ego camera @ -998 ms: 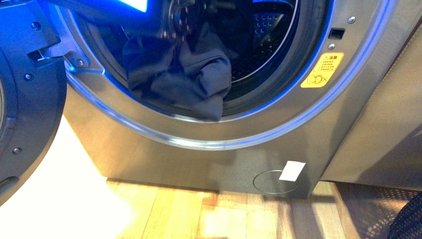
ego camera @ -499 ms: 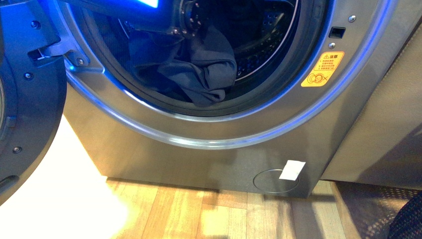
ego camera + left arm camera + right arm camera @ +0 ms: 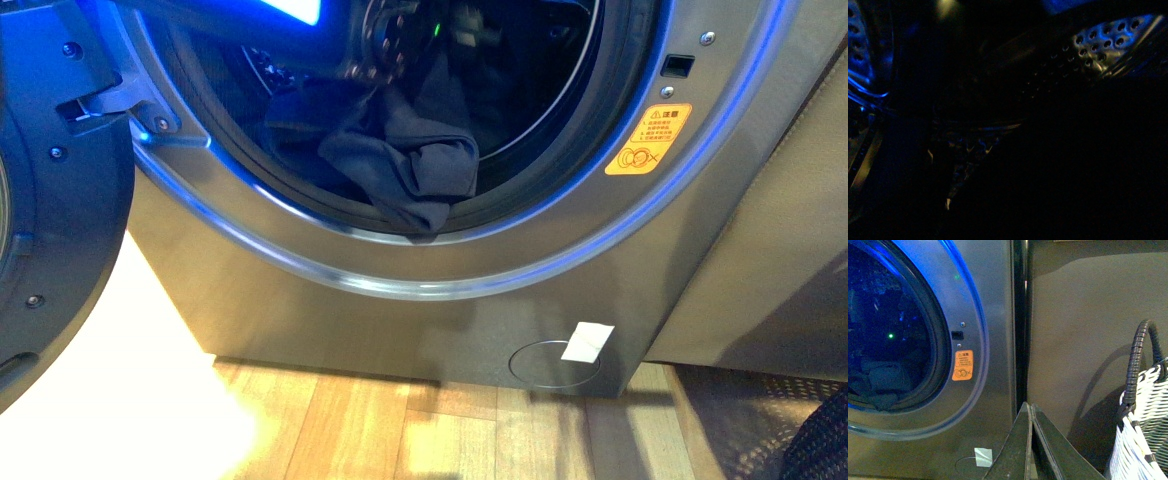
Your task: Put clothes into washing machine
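Nearest lay the wooden floor (image 3: 420, 430), glaring bright at its left side. On it stood the washing machine (image 3: 330, 310), its grey front carrying a round cover low down with a white tag (image 3: 587, 341) stuck across it. At the far left the open door (image 3: 50, 200) hung out toward the viewer. A yellow warning sticker (image 3: 648, 139) sat to the right of the round opening, whose metal ring glowed blue.

The clothes (image 3: 405, 165) lay bunched in the lower part of the opening, one fold drooping over the dark rubber seal (image 3: 520, 200) at the near lip, the rest reaching back into the drum (image 3: 560, 60). Above them the left arm (image 3: 385, 40) reached into the drum; its claw was lost in the dark, so I could not tell how it stood. The left wrist view was almost black.

The right claw (image 3: 1031, 440) was pressed together, empty, held out to the right of the machine, well apart from the opening. Further right stood a woven white basket (image 3: 1143, 440) with a dark handle, before a brown wall (image 3: 1083, 315).
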### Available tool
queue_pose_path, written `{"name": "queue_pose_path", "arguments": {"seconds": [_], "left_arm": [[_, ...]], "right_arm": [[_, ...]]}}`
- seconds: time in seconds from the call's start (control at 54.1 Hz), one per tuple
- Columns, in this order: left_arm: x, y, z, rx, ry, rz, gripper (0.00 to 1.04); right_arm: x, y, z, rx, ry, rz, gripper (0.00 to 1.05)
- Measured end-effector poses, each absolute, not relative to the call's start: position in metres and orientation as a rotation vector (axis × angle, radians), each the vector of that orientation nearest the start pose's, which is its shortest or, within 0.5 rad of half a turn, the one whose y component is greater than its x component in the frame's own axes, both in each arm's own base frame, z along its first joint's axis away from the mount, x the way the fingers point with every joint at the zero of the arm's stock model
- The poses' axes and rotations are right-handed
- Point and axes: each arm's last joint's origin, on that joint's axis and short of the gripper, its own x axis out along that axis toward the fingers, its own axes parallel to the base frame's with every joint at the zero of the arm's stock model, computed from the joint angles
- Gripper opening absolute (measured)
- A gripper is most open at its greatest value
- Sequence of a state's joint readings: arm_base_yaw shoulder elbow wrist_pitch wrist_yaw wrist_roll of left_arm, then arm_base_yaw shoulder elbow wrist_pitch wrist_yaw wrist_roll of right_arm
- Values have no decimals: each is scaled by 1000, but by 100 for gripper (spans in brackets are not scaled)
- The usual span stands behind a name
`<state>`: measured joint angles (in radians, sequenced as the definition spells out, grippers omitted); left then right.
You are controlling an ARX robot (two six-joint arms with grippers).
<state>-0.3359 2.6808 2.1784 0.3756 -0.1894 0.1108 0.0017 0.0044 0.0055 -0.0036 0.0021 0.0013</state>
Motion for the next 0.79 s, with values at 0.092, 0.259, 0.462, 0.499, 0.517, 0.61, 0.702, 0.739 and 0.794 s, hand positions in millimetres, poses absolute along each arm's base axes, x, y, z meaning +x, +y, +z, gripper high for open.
{"name": "queue_pose_path", "arguments": {"seconds": [0.092, 0.259, 0.462, 0.499, 0.517, 0.61, 0.702, 0.739, 0.794], "left_arm": [[555, -188, 144, 135, 122, -156, 99], [532, -181, 159, 129, 116, -161, 98], [483, -170, 159, 124, 159, -172, 98], [470, -169, 158, 123, 161, -178, 98], [465, -168, 159, 124, 161, -181, 98], [436, -166, 167, 119, 137, -200, 98], [410, -162, 177, 110, 113, -222, 98], [398, -161, 182, 106, 99, -239, 98], [380, -157, 188, 100, 83, -253, 98]], "right_arm": [[98, 0, 165, 1, 2, 0, 2], [98, 0, 165, 1, 2, 0, 2], [98, 0, 165, 1, 2, 0, 2], [98, 0, 165, 1, 2, 0, 2], [98, 0, 165, 1, 2, 0, 2], [98, 0, 165, 1, 2, 0, 2], [98, 0, 165, 1, 2, 0, 2], [98, 0, 165, 1, 2, 0, 2], [98, 0, 165, 1, 2, 0, 2]]}}
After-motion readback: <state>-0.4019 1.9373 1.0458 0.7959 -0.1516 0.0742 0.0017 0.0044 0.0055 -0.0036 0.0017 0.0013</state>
